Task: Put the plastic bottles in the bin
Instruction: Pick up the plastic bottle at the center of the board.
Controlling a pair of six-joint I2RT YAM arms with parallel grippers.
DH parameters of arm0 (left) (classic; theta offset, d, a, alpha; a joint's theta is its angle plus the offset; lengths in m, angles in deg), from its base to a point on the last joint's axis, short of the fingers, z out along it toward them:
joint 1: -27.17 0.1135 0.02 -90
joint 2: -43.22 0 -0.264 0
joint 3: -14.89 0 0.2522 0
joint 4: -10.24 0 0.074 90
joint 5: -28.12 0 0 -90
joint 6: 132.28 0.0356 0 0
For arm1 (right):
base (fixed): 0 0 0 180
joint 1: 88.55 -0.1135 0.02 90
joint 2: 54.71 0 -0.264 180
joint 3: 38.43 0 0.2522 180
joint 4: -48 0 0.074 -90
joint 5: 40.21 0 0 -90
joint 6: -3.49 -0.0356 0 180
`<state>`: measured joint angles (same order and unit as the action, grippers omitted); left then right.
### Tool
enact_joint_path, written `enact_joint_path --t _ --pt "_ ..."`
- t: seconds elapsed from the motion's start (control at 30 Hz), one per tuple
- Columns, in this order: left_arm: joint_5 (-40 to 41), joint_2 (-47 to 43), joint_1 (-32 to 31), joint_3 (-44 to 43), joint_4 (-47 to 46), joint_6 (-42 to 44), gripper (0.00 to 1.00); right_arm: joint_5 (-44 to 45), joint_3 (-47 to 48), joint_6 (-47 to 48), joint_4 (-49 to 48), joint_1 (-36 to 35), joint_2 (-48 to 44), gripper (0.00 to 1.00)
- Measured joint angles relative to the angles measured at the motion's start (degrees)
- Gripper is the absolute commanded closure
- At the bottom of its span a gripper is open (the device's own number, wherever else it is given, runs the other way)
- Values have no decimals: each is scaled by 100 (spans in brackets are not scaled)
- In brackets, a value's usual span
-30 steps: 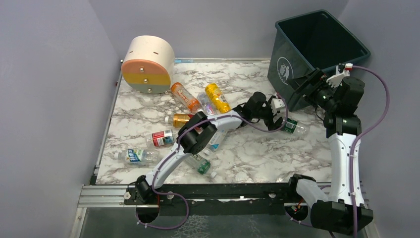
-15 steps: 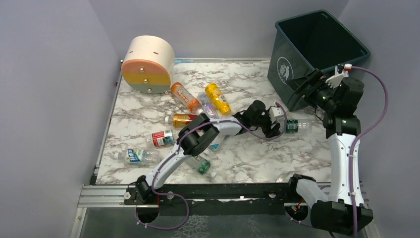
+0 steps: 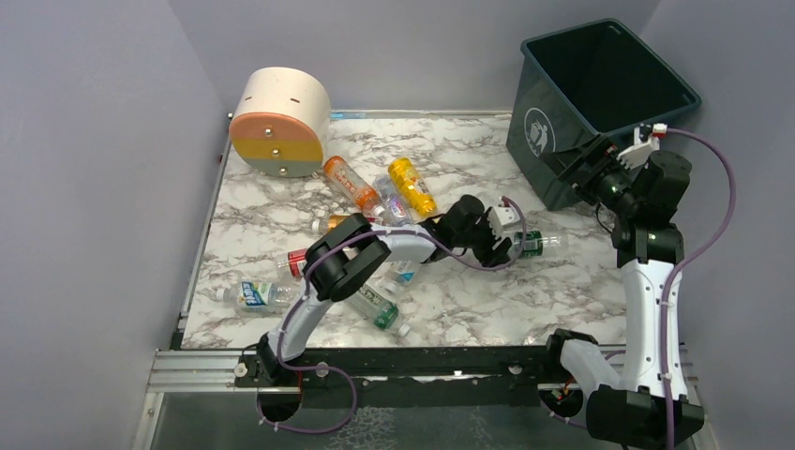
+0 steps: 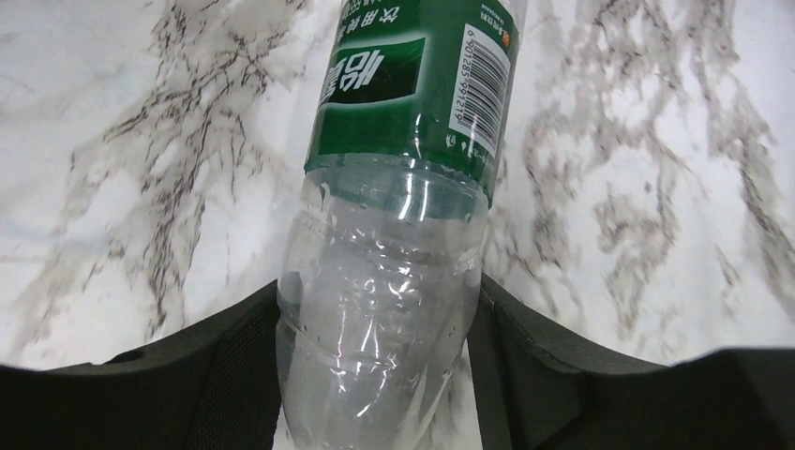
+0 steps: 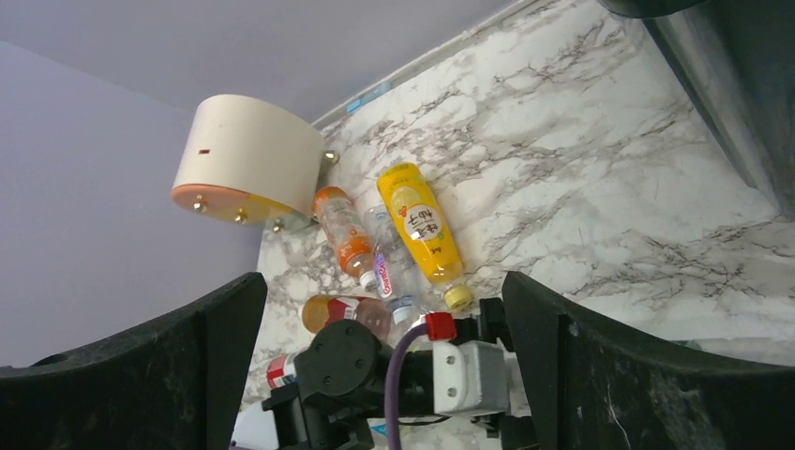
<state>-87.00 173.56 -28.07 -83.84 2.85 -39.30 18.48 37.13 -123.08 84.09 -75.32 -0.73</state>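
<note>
Upper left in the top view, a cream drum point(image 3: 279, 120) lies on its side on the marble table point(image 3: 469, 300). Below it and to its right are the loose bottles. A blue-label bottle point(image 3: 253, 295) lies at lower left, and a red-label bottle point(image 3: 298, 264) just above it is partly hidden by the left arm. An orange bottle point(image 3: 351, 183), a clear bottle point(image 3: 389, 195) and a yellow bottle point(image 3: 411, 185) lie side by side near the drum. A green-label bottle point(image 3: 380, 307) lies under the arm's elbow.

At the centre, the left claw point(image 3: 506, 246) is closed on a green-label bottle point(image 3: 534, 245). In the left wrist view its fingers point(image 4: 525, 366) press both sides of the clear ribbed part beside the label. The rest of the bottle sticks out to the right, low over the table.

The bottle looks empty, so it should be light. Its walls look thin and likely to dent under a squeeze, and the round, smooth plastic could slip. The grip is towards one end, so the free end may sag or swing on the way. A hold nearer the label would carry it more steadily.

Upper right, the dark green bin point(image 3: 600, 89) stands on the table's corner, with no bottle visible inside. The right claw point(image 3: 574, 167) hangs just in front of it, wide open and holding nothing.
</note>
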Motion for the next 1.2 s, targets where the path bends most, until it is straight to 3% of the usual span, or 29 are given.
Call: enact_joint_path --t 0.5,1.2 --pt "890 -2739 -2 2614 98 -400 39 -341 -190 -249 -208 0 -59 0" --pt "2258 -5539 0 3335 1709 -535 38 -1185 -232 -306 -472 -63 780 0"
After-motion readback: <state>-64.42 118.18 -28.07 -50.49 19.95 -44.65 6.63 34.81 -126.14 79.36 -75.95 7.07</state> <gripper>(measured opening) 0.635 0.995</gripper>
